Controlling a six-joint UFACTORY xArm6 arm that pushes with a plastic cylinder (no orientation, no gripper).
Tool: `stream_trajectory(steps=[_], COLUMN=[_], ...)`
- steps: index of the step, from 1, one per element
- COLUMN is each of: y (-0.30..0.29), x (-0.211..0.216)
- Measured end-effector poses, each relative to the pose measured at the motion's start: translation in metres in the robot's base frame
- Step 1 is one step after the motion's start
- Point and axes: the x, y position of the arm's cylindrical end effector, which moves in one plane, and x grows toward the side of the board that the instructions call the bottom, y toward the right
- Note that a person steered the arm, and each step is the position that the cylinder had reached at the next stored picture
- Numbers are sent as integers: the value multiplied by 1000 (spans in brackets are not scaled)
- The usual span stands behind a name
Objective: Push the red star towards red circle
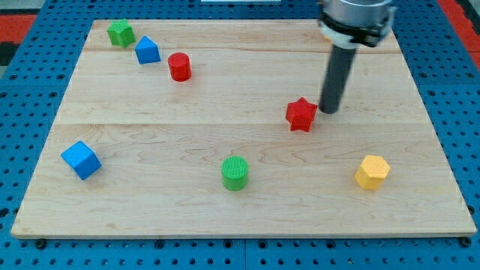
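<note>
The red star point(301, 115) lies right of the board's middle. The red circle point(179, 67), a short cylinder, stands at the upper left, well apart from the star. My tip point(328, 111) is just to the right of the star, at about its height in the view, very close to or touching its right point. The dark rod rises from there to the arm's end at the view's top right.
A green block point(120, 33) and a blue block point(147, 50) sit near the upper left corner, left of the red circle. A blue cube point(81, 160) is at the lower left, a green cylinder point(235, 172) at the bottom middle, a yellow hexagon point(372, 172) at the lower right. The wooden board point(240, 210) rests on a blue pegboard.
</note>
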Motion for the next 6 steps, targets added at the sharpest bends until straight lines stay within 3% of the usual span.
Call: stream_trajectory(steps=[1,2,3,4,5,6], y=[6,-12,-39,-46,21,11], x=[36,28,-13,-14,13,48])
